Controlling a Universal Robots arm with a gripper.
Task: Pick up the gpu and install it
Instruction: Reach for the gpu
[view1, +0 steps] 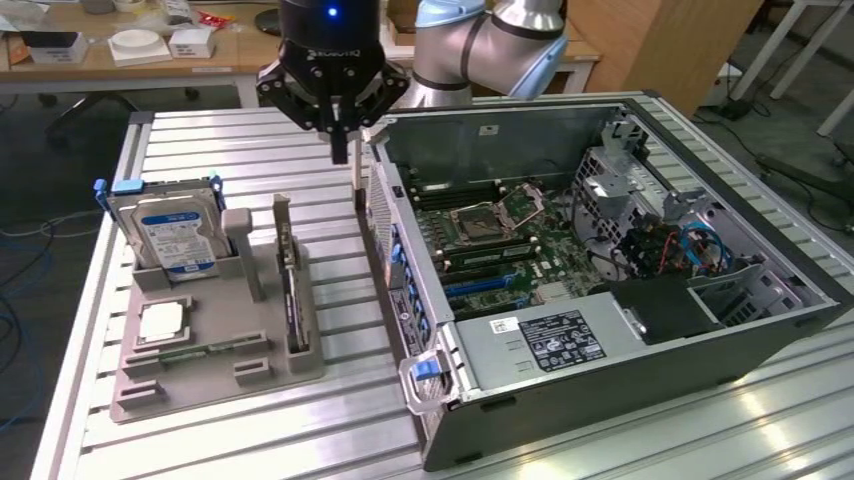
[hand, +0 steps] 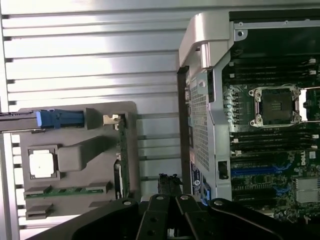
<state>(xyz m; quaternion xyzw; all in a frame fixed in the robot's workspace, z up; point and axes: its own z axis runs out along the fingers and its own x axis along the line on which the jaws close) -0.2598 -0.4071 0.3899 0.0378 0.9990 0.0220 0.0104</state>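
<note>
The gpu (view1: 291, 298) is a thin dark card standing on edge in a slot of the grey tray (view1: 174, 388); in the wrist view the gpu (hand: 121, 155) runs along the tray's side nearest the computer. My gripper (view1: 339, 156) hangs above the ribbed table, between the tray and the open computer case (view1: 441, 400), at the case's far corner and well above the card. Its fingers are shut together with nothing seen between them. In the wrist view the gripper (hand: 170, 181) points down at the strip of table between tray and case.
The tray also holds a silver blue-labelled hard drive (view1: 167, 235), a processor (view1: 163, 322) and a green memory stick (view1: 200, 350). The case lies open with its motherboard (view1: 501, 250) and blue slots (view1: 483, 285) facing up. A cluttered desk (view1: 134, 45) stands behind the table.
</note>
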